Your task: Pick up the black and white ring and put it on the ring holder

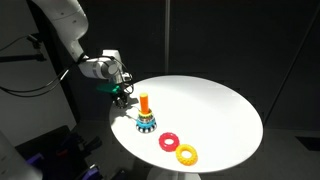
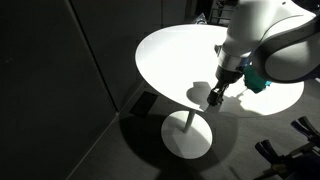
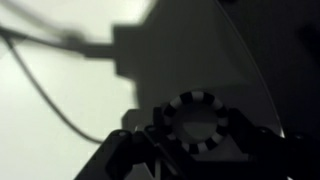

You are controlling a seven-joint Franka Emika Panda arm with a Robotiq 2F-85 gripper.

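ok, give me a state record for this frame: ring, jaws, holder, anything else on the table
black and white ring: between the jaws in the wrist view, still down at the table, looks gripped
jaws: closed on the ring, down beside the holder, not over the peg
ring holder: upright near the table edge, rings already on the orange peg
red ring: flat on the table
yellow ring: flat, next to the red ring
status: ring gripped, not yet placed

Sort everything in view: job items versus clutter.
Job:
black and white ring, in the gripper
ring holder

Just lying about:
red ring
yellow ring
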